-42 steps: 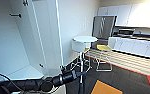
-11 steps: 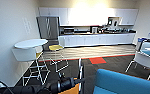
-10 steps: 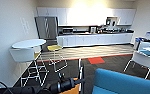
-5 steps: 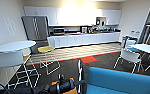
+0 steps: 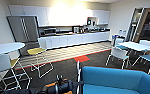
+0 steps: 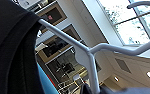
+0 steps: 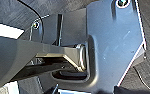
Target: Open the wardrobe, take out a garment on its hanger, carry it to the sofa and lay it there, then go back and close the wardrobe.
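Kitchen lounge, blue sofa close ahead; left tool apparently clamped on white hanger with black garment.

Kitchenette scene. White cabinets span the far wall at 12 o'clock, beside a grey refrigerator at 11. A yellow stool stands near a round white table at 9 o'clock. A white table with blue-seated chairs occupies 3 o'clock.

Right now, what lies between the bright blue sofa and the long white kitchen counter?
In the head view: dark carpet, a red floor patch, then striped flooring, between sofa and counter.
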Controlling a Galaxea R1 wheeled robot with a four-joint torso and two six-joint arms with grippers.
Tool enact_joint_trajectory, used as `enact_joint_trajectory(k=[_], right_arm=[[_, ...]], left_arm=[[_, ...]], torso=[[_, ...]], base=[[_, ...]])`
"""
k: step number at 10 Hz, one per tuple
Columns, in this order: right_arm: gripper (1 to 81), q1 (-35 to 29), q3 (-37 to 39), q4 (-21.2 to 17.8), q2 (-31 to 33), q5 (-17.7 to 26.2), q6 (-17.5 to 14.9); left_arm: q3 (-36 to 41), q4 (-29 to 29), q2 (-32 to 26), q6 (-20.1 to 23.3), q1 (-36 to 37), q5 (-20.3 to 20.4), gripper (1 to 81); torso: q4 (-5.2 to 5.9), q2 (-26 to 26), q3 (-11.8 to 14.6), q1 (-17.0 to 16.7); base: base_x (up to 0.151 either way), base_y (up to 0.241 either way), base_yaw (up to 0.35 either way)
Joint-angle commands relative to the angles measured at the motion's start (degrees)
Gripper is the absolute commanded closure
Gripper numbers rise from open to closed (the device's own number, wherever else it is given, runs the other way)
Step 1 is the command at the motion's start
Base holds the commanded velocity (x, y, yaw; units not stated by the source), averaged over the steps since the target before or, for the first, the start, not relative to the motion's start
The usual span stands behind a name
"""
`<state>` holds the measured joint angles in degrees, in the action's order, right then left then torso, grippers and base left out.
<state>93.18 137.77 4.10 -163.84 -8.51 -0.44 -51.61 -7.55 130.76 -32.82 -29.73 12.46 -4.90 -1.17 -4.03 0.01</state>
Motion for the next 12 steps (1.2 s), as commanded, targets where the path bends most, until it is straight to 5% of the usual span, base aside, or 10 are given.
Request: enact_joint_trajectory(k=[1, 12], right_arm=[[1.0, -1.81, -0.32, 0.74, 0.33, 3.06, -0.18], [1.0, -1.64, 1.26, 0.74, -0.55, 3.06, -0.18]], left_arm=[[3.36, -2.65, -0.32, 1.26, 7.89, 2.31, 81.1], [3.45, -3.35, -0.40, 1.35, 6.57, 2.39, 81.1]], torso=[[0.00, 0.00, 0.00, 0.00], [0.00, -0.02, 0.00, -0.01]], base=[[0.000, 0.000, -0.234], [0.000, 0.000, -0.234]])
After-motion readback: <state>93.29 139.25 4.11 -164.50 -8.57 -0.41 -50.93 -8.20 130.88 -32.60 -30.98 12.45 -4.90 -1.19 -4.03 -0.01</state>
